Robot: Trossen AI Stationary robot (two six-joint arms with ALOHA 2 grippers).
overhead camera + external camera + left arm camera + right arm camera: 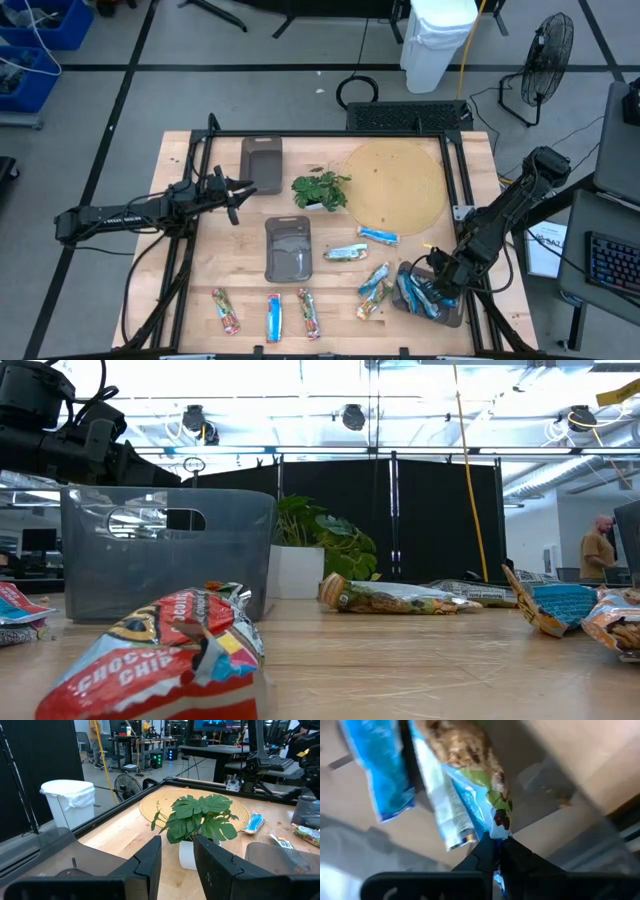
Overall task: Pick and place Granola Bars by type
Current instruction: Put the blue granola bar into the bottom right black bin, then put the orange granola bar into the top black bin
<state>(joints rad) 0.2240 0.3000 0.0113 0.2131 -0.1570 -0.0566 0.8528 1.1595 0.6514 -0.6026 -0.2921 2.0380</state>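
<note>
Wooden table [330, 290]: at five o'clock, a light, crinkly blue bar [451, 815] is pinched at its wrapper's end seam by the clenched right gripper [496, 851].

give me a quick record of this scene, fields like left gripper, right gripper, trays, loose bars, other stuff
left gripper: waits over the table's left side near the far tray, holds nothing
right gripper: over the near-right tray, fingers pinched on a blue bar's wrapper
trays: three; middle tray looks empty, near-right tray holds blue bars
loose bars: three in a row at the near edge, several more right of the middle tray
other: small plant, round woven mat
</note>
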